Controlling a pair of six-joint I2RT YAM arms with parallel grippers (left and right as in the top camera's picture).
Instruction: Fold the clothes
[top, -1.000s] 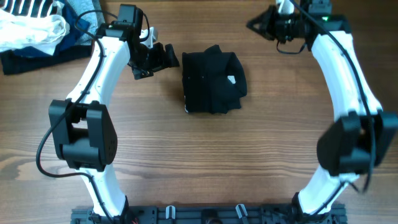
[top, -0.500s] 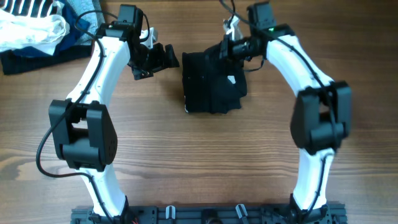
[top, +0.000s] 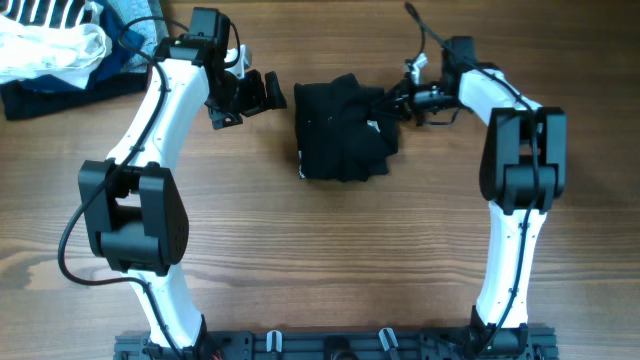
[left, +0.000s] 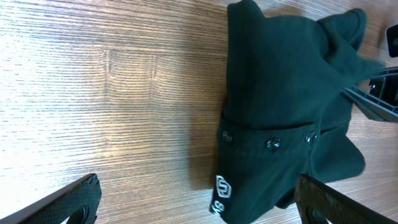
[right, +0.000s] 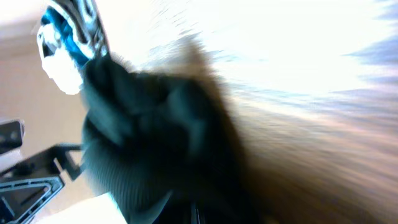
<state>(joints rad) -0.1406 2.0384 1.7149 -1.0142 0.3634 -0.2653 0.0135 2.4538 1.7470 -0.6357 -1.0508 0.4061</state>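
The black garment (top: 342, 135) lies folded on the wooden table (top: 300, 250). The right gripper (top: 397, 100), pressed together, has swung onto its right edge, and the left gripper (top: 248, 97) stays spread to its left. This is probably final tidying.

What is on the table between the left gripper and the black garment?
Nothing. Only bare wood of the table separates the left gripper from the black garment. The overhead view shows this gap clearly.

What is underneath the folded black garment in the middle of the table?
Wooden table shows around the black garment, and nothing sticks out at its visible edges. Whatever lies beneath its folded layers is covered by the fabric.
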